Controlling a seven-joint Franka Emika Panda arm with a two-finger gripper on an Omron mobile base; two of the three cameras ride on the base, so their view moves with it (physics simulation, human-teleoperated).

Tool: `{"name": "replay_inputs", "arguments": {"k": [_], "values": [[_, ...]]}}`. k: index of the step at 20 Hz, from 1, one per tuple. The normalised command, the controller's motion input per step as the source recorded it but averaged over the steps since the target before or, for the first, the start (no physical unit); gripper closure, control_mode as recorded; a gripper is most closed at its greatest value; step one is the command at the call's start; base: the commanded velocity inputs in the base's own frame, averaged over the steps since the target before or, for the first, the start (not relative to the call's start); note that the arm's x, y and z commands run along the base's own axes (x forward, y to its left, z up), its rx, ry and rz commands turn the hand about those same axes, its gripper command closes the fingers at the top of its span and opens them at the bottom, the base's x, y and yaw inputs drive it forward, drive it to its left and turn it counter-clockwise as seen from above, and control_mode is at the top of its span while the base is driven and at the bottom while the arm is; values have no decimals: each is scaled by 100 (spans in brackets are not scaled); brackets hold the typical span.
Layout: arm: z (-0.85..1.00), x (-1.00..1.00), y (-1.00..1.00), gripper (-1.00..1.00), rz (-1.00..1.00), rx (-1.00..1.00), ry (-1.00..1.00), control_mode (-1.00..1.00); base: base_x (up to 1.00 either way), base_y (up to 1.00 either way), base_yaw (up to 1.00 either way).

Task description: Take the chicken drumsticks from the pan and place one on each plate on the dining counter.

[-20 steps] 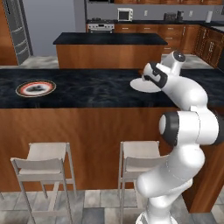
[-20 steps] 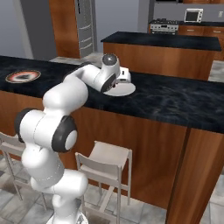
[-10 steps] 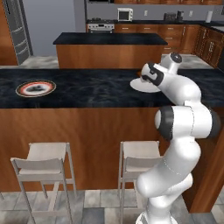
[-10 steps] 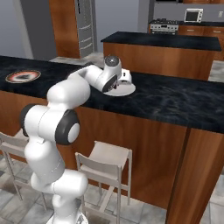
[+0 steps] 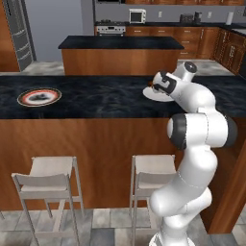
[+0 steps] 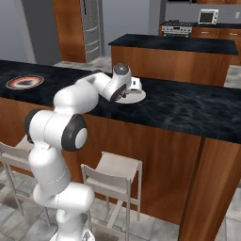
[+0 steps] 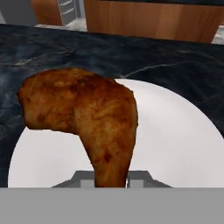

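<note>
My gripper (image 7: 111, 178) is shut on the thin end of a golden-brown chicken drumstick (image 7: 87, 116). It holds the drumstick just above a white plate (image 7: 179, 144); I cannot tell whether the meat touches it. That plate (image 5: 154, 94) (image 6: 133, 98) sits on the dining counter (image 5: 96, 98) in front of my gripper (image 5: 156, 87) (image 6: 135, 86). A second plate (image 5: 38, 97) (image 6: 25, 82) lies far to the left on the same counter, with a dark lump on it too small to make out. The pan is out of view.
Two pale stools (image 5: 50, 175) (image 5: 151, 170) stand under the counter's wooden front. A black-topped island (image 5: 120, 43) lies beyond the counter, with a stove and microwave (image 5: 138, 16) at the back wall and a fridge (image 6: 92, 28) to the left.
The hand with the drumstick has edged a little leftward over the plate while the elbow shifted. The grip has stayed shut and both plates lie where they were.
</note>
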Motion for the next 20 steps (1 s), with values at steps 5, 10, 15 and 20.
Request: {"name": "replay_inputs", "arguments": {"k": [5, 10, 15, 20], "values": [[-11, 20, 0, 100, 0, -1, 0, -100, 0, 0, 0], [-10, 19, 0, 100, 0, -1, 1, -100, 0, 0, 0], [-6, 13, -2, -100, 0, -1, 1, -100, 0, 0, 0], [-3, 13, -7, -100, 0, 0, 2, -100, 0, 0, 0]]}}
